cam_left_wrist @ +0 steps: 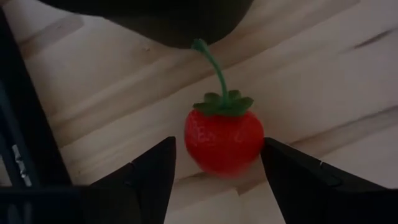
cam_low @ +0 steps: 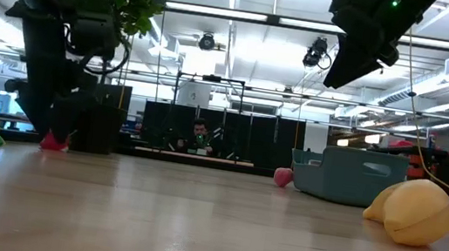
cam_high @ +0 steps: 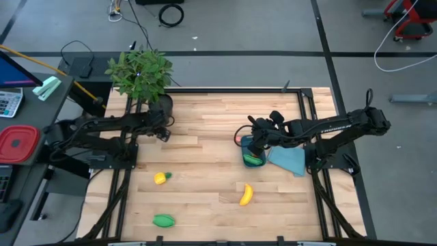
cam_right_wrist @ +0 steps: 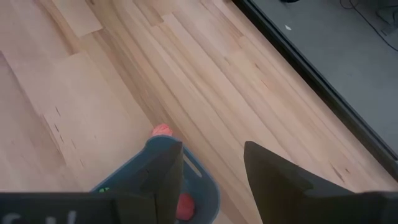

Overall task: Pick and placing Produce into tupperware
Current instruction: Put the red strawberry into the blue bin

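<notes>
While the left tool [cam_left_wrist: 217, 171] is lowered to the bench [cam_high: 205, 147] beside the dark plant pot [cam_high: 161, 108], its fingers are spread with a red strawberry [cam_left_wrist: 224, 140] between them; contact cannot be confirmed. The berry's green stem is seen curving up toward the pot's base. The right tool [cam_right_wrist: 212, 168] is held above the dark-blue tupperware [cam_high: 252, 153], fingers parted and nothing between them. A green piece [cam_high: 254, 160] and a red piece [cam_right_wrist: 184, 205] are lodged in the tub, and a small red piece [cam_right_wrist: 162, 130] lies on the boards just beside it. A flat light-blue piece [cam_high: 288, 160] lies against the tub's outer side.

White lettering is visible on the right arm but cannot be read with confidence.

A yellow banana [cam_high: 246, 194], a yellow piece with green stem [cam_high: 161, 178] and a green oblong piece [cam_high: 163, 220] are spread over the near boards. The bench is of pale wooden planks in a black frame. A red container [cam_high: 18, 143] stands on a side desk. Beyond it, ceiling strip lights and a seated person [cam_low: 197, 136] are seen; the leafy plant [cam_high: 140, 71] is partly cut off in the low view.
</notes>
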